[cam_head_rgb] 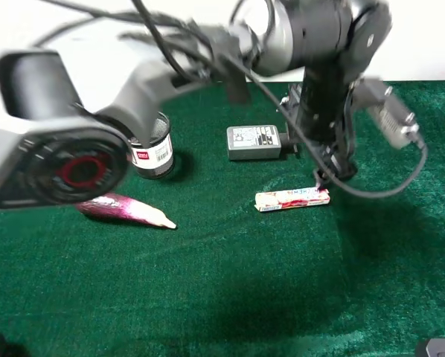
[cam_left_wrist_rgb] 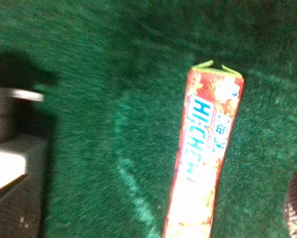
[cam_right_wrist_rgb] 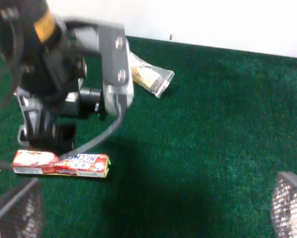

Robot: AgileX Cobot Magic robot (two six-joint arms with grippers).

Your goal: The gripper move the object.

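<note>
Lying flat on the green cloth, right of centre in the high view: one candy, cream wrapper with red and blue print, long axis running left to right. Not lifted, not gripped.

Left gripper: extends across from the left and points down at the candy's right end. Its wrist view shows the fingers spread wide, one on each side of the candy, both apart from the wrapper. Released; nothing held. Whether the tips touch the cloth cannot be told.

Right gripper: only its two mesh-faced fingers show, at the edges of its own wrist view, set far apart with nothing held between them. Released. It faces the candy and the left gripper, well apart from both.

Eggplant: purple, on the cloth at the left, well apart from the candy.

Can: dark, white-and-red label, upright, just behind the eggplant.

Box: grey, flat on the cloth, behind the candy, just left of the left gripper's arm.
</note>
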